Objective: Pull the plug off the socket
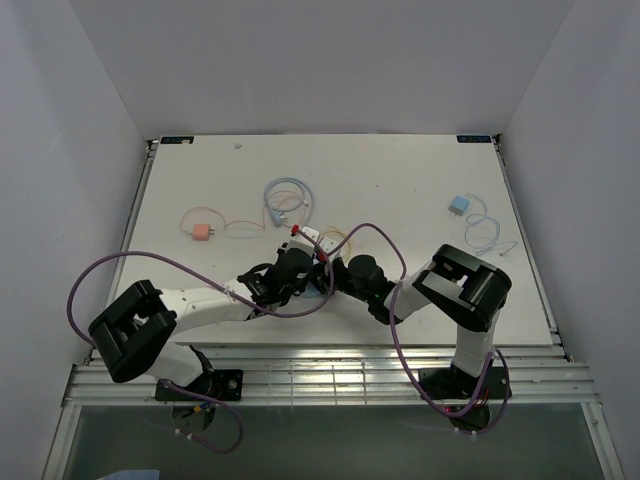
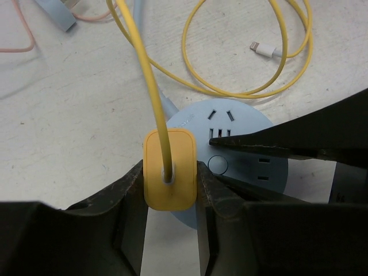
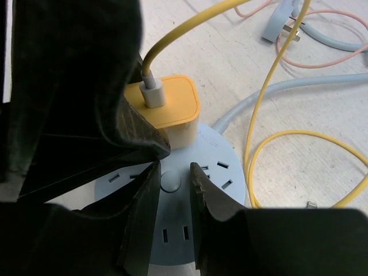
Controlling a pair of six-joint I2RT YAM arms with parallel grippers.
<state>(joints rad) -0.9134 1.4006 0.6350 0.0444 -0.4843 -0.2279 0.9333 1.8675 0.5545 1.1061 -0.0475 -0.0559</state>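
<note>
Yellow plug clamped in left gripper, seated in blue socket, near-shut right gripper set on socket top

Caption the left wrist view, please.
Left gripper clamps the rounded yellow plastic plug on the round light-blue socket; right gripper reaches over it.

Soft, even overhead light leaves faint shadows on the matte white tabletop. Wrist views are sharp mid-frame, dark and blurred nearest the lens.
</note>
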